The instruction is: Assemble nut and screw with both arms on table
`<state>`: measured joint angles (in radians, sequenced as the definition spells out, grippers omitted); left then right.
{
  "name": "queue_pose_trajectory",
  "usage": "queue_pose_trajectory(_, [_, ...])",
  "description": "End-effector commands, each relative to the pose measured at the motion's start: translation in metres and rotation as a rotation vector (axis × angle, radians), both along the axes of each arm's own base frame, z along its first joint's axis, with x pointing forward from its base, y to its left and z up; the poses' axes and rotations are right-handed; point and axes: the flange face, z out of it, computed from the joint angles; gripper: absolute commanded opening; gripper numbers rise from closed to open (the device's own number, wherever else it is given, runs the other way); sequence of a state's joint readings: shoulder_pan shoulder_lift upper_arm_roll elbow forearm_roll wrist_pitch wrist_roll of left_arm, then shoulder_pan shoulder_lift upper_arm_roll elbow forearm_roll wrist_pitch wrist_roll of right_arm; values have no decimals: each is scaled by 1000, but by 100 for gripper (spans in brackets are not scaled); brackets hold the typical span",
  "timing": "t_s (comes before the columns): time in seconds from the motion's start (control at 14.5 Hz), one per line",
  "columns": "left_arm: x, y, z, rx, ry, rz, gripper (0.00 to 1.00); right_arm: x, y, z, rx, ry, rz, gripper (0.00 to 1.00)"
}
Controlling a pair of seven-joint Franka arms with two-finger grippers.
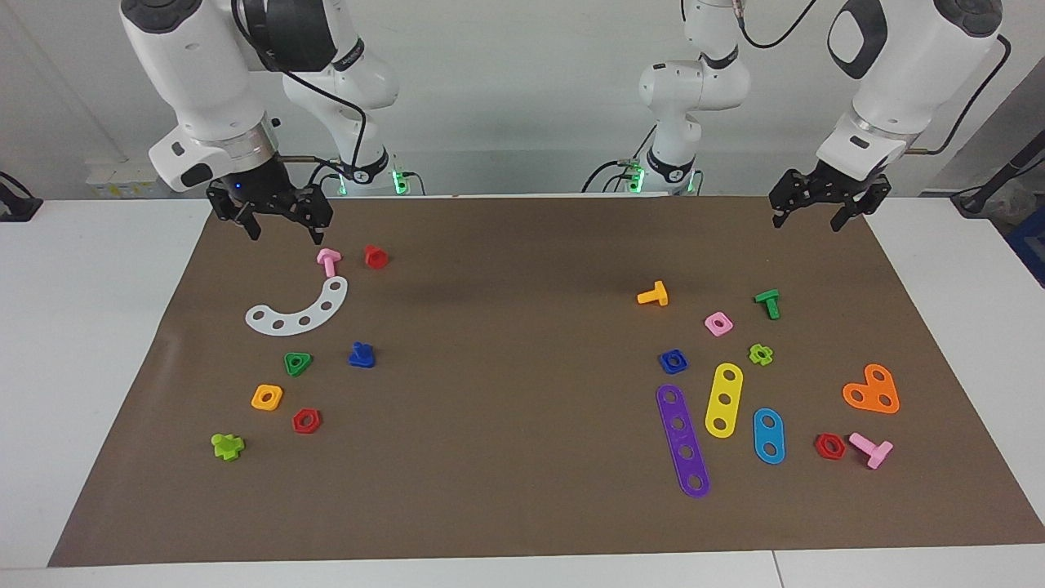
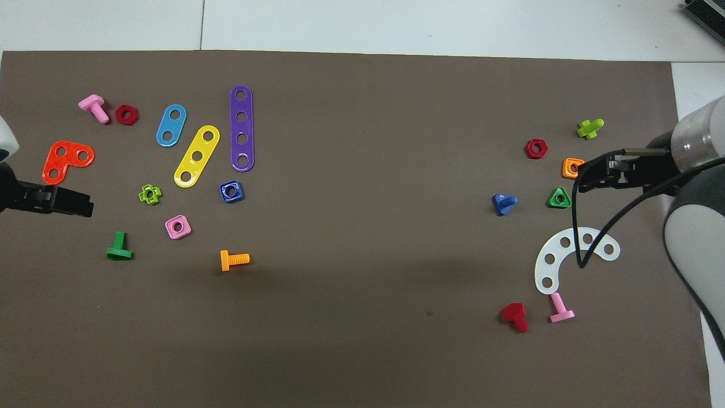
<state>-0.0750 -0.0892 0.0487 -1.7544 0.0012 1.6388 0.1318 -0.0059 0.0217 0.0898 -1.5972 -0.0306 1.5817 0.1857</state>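
Facing: left gripper (image 1: 808, 217) and right gripper (image 1: 282, 229) released, raised over mat's (image 1: 522, 506) robot-side edge; overhead: nut (image 2: 231, 191) beside purple strip (image 2: 242, 128), screw (image 2: 503, 204) toward right arm's end, bare mat between.

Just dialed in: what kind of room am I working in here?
Likely a robotics lab bench: two white arms fixed at a white table, brown mat strewn with plastic toy nuts, bolts and strips like the purple strip.
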Motion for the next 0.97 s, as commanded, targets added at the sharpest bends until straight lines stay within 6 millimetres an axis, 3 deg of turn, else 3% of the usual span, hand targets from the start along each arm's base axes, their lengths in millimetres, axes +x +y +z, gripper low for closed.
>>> queue_pose_trajectory(0.0, [-3,-4,-1,-14,-18,11,100,-3,2,1,25,3,2,100])
queue_pose_trajectory(0.28, [-2,-6,-1,-16,-26,6,100,-3,2,1,27,4,1,100])
queue_pose_trajectory(0.41, [-2,-10,-12,-16,-29,2,100,-2,1,1,27,5,-1,100])
queue_pose_trajectory(0.69, [0,-41,-43,-18,-46,27,100,-1,3,-4,28,-12,4,100])
queue_pose_trajectory(0.9, [6,-64,-70,-21,-59,59,100,-5,4,-28,30,-39,6,100])
